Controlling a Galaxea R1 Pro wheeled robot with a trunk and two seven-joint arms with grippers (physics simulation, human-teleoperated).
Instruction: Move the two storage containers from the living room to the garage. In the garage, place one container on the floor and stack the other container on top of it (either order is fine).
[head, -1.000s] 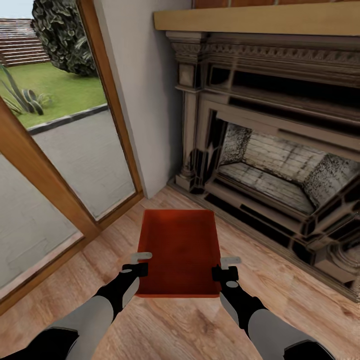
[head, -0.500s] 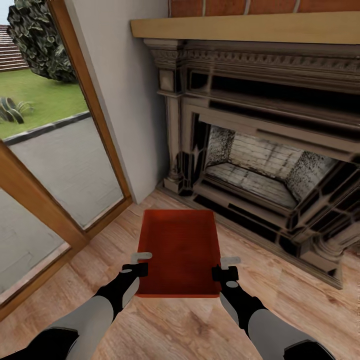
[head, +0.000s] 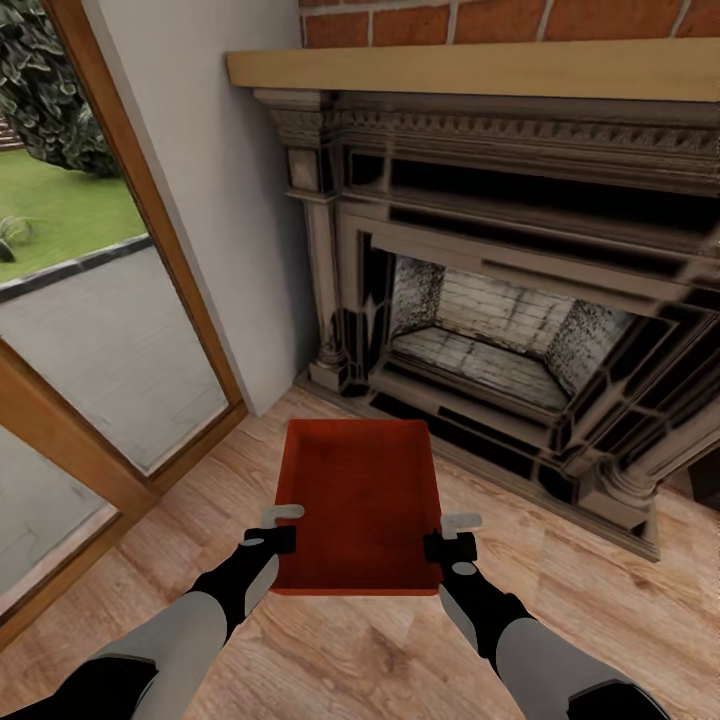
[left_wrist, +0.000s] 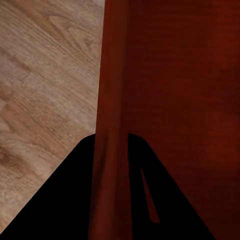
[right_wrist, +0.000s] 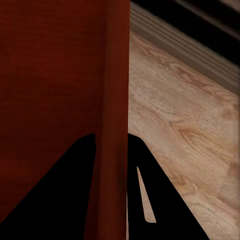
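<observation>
Just in front of my trunk, my left gripper (head: 281, 527) and right gripper (head: 451, 534) each pinch a side wall of a red-orange storage container (head: 358, 500), carried level above the pale wood floor (head: 560, 590). Beyond it stand a fireplace (head: 480, 330) and a glass door (head: 95, 310). I judge this the carrying step; next I must steer toward the garage, grip steady

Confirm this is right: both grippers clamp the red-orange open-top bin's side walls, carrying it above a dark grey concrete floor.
Wrong floor. The red-orange open-top bin, clamped by the left gripper and right gripper, hangs above pale wood plank flooring; the head view shows it.
</observation>
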